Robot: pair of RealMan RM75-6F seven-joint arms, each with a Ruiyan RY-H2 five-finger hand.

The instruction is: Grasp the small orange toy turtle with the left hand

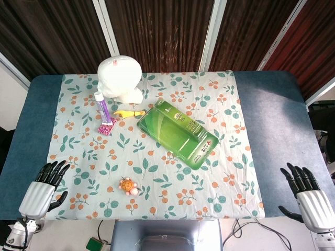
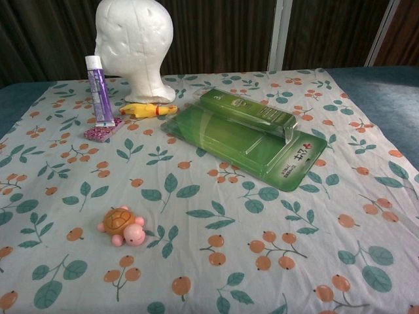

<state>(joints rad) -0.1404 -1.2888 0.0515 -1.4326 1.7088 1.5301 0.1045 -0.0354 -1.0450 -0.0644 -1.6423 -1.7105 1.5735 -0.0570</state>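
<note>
The small toy turtle, orange shell on a pink body, lies on the floral cloth near the table's front edge, left of centre. My left hand hovers at the front left corner, well to the left of the turtle, fingers spread and holding nothing. At the front right corner, my right hand is likewise open and empty. Neither hand shows in the chest view.
A green blister package lies in the middle of the cloth. At the back left stand a white foam head, a purple tube, a pink item and a yellow rubber chicken.
</note>
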